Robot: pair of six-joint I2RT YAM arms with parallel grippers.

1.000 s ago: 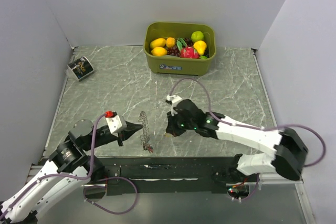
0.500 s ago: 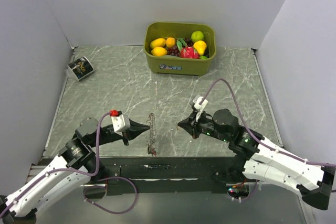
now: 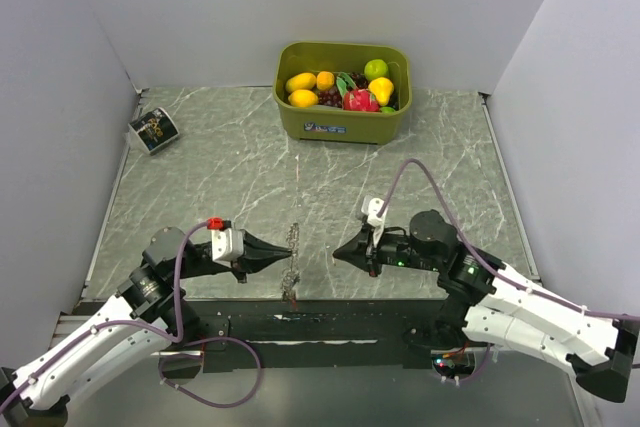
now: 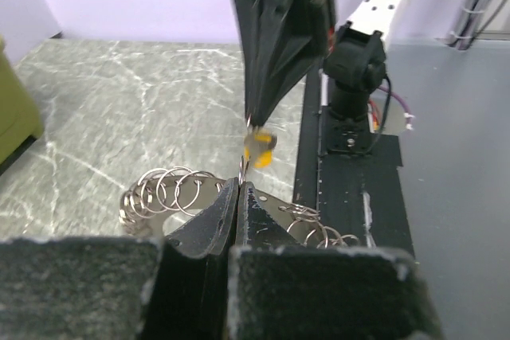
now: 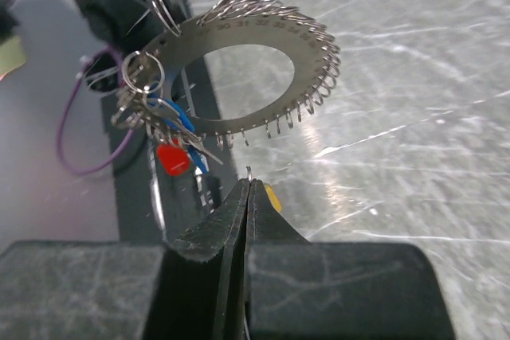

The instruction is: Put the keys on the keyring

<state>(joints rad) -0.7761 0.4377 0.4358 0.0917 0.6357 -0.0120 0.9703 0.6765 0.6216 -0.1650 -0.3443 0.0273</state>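
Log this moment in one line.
left gripper: shut on keyring | right gripper: shut on yellow key, near keyring | red key, blue key: on keyring

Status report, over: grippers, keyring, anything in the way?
Left gripper shut on keyring. Right gripper shut on yellow key, just short of the ring. Red key and blue key hang on it. Nothing between.

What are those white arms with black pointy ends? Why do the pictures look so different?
They are two robot arms with grippers. One picture looks down from above; the other two come from cameras on each wrist. The left gripper is pinched shut on the keyring, a metal plate edged with little rings, where red and blue keys hang. The right gripper pinches a yellow key close to it. At the back of the table stands a green bin of toy fruit.
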